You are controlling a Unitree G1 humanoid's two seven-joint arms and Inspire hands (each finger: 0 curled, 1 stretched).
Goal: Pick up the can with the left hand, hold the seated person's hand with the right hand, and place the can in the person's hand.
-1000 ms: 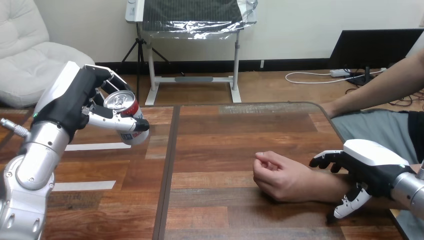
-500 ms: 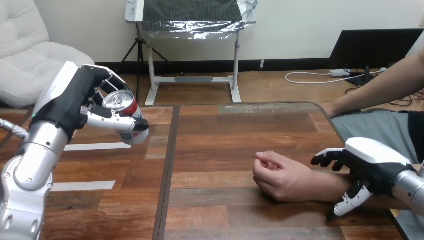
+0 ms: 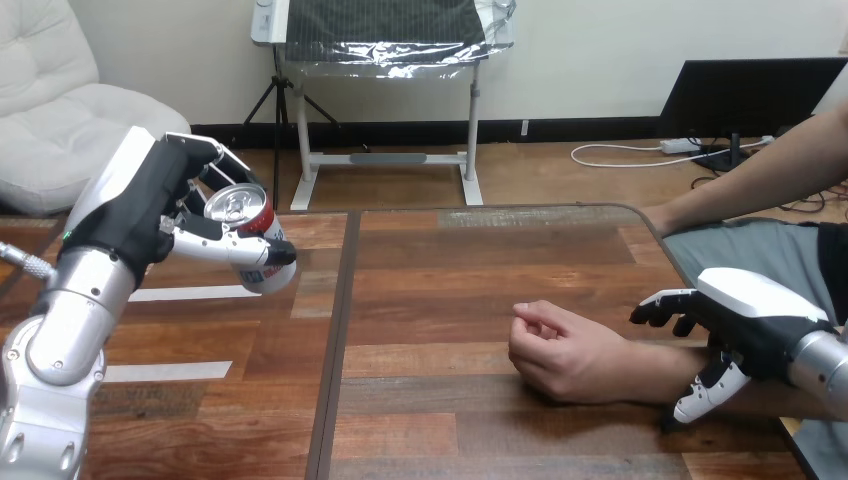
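Left hand (image 3: 150, 215) gripping can (image 3: 250, 238) above table (image 3: 450, 260), right hand (image 3: 755, 315) loosely open over person's wrist (image 3: 645, 370)

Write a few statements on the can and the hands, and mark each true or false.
The left hand holds the can. True.
The person's hand rests on the table. True.
The can stands on the table. False: it is held in the air, tilted.
The can lies in the person's hand. False: it is well apart from it, in the left hand.
The right hand is at the person's forearm. True.
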